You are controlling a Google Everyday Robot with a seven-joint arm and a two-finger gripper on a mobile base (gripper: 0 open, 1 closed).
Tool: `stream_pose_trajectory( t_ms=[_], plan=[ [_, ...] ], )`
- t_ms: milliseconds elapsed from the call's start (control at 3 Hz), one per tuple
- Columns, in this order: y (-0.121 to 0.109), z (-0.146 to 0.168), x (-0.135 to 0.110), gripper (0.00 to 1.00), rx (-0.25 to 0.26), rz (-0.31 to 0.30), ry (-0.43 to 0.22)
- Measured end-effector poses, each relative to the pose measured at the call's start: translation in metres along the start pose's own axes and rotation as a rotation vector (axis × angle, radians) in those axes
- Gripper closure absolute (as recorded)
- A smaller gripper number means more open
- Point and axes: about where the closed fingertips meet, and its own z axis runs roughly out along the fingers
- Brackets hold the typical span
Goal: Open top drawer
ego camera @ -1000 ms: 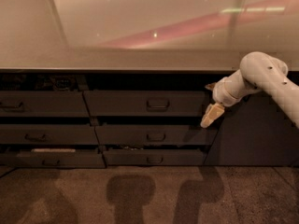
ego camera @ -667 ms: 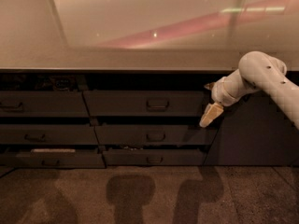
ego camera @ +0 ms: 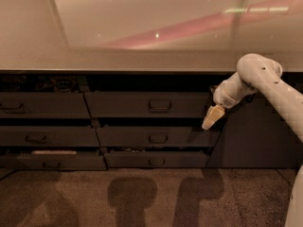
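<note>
The gripper (ego camera: 212, 117) hangs at the end of the white arm (ego camera: 265, 79), tip pointing down and to the left. It sits in front of the right end of the top drawer (ego camera: 123, 105), near that front's lower corner. From where I stand I cannot tell whether it is clenched or released, and nothing shows in its hold. I also cannot say whether it touches the front or only hovers before it.

The top drawer is the wide dark front just under the counter (ego camera: 142, 27). Its small loop handle (ego camera: 160, 106) is at the middle, well to the left of the gripper. A dark strip runs above the front, but I cannot judge whether the drawer is already out a little.

To my eye, the step in hand is taking hold of the drawer's right end, and the pull has not begun. To do it well, the gripper should stay at the right end of the front. It should take hold there, then draw straight back, away from the cabinet. A slanted pull would likely twist the drawer on its runners. It should stay above the middle drawer (ego camera: 128, 137) and the bottom drawer (ego camera: 137, 159), which carry the same kind of handle. The narrower left-hand drawers (ego camera: 42, 105) are not the target either.

I can read no brand, label or writing anywhere on the fronts, the counter or the arm.
</note>
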Motion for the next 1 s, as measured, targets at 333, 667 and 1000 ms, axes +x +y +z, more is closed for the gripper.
stream_pose_trajectory(
  t_ms=[333, 667, 1000],
  plan=[
    [0.0, 0.0, 0.0, 0.19, 0.0, 0.0, 0.0],
    [0.0, 0.0001, 0.0, 0.42, 0.0, 0.0, 0.0],
    [0.0, 0.0001, 0.0, 0.65, 0.0, 0.0, 0.0]
  ],
)
